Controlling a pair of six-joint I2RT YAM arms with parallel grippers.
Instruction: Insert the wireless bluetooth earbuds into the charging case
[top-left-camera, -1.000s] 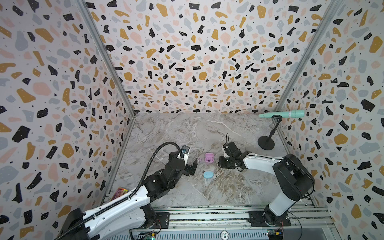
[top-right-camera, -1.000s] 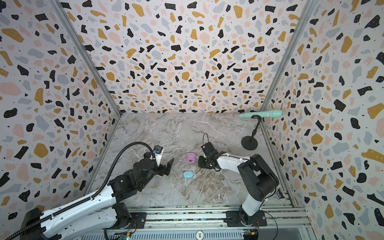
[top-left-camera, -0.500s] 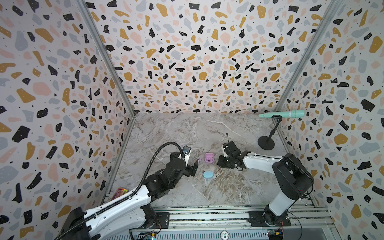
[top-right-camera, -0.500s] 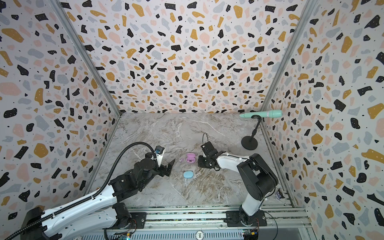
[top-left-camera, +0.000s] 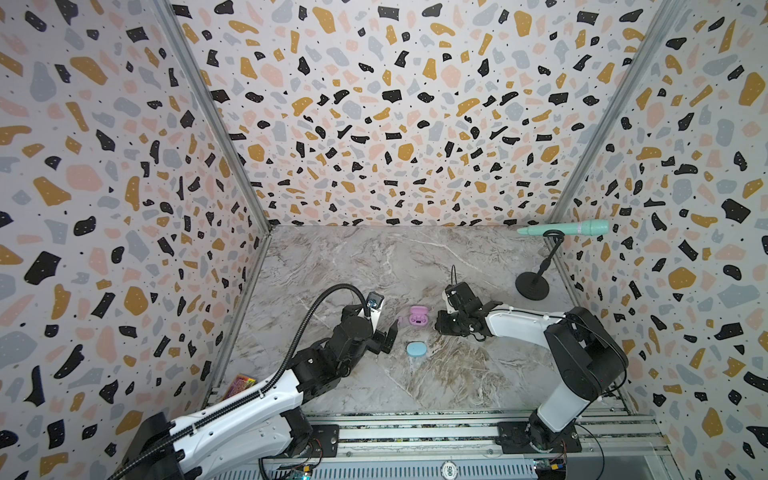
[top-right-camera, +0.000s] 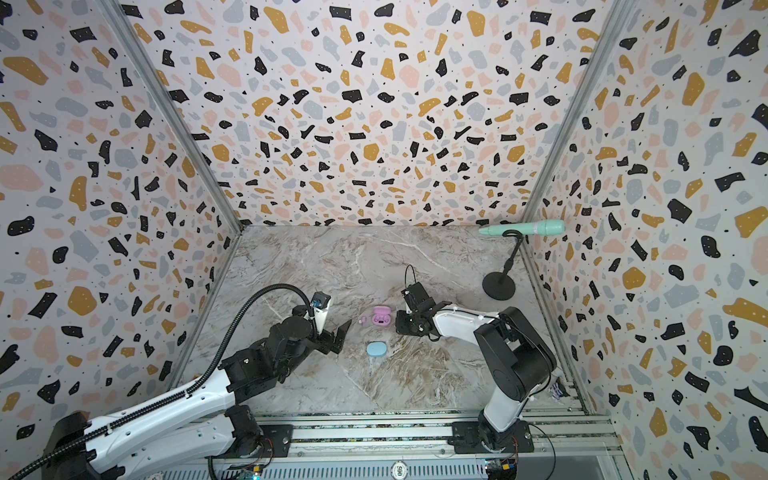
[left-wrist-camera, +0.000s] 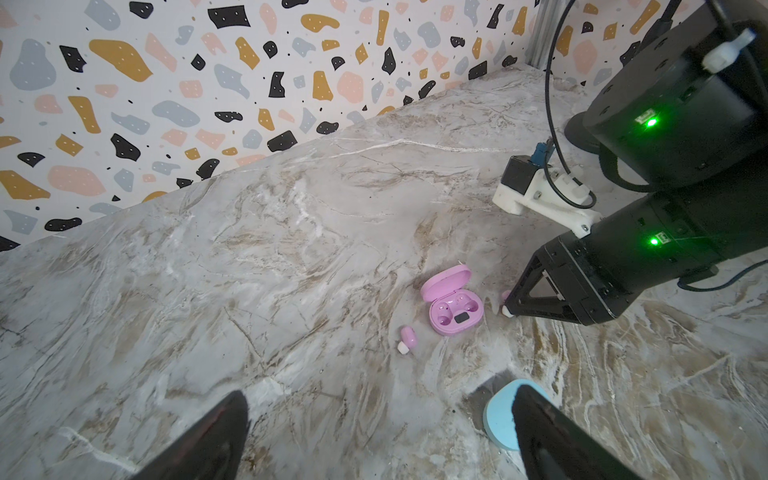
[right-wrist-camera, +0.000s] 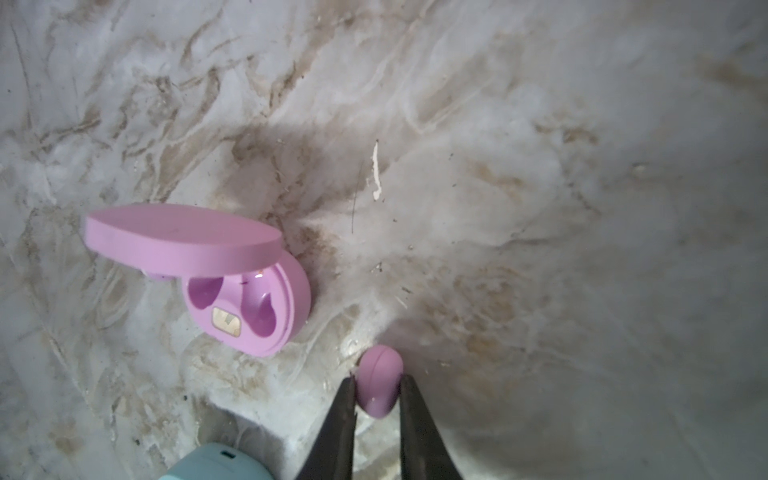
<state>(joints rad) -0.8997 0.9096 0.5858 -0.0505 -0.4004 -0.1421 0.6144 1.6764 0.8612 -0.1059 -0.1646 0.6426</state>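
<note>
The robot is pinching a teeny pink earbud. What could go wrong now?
1. The right gripper holds the rounded pink earbud just at its fingertips, so it might pop out or twist.
2. Nothing holds the pink case, and its lid leans only half open; a bump could shove the case or shut it.
3. A second pink earbud lies loose beside the case and could get knocked away.

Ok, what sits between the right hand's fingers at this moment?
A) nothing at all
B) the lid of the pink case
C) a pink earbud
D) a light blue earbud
C: in the right wrist view the right hand is shut on a pink earbud, apart from the open pink case.
</note>
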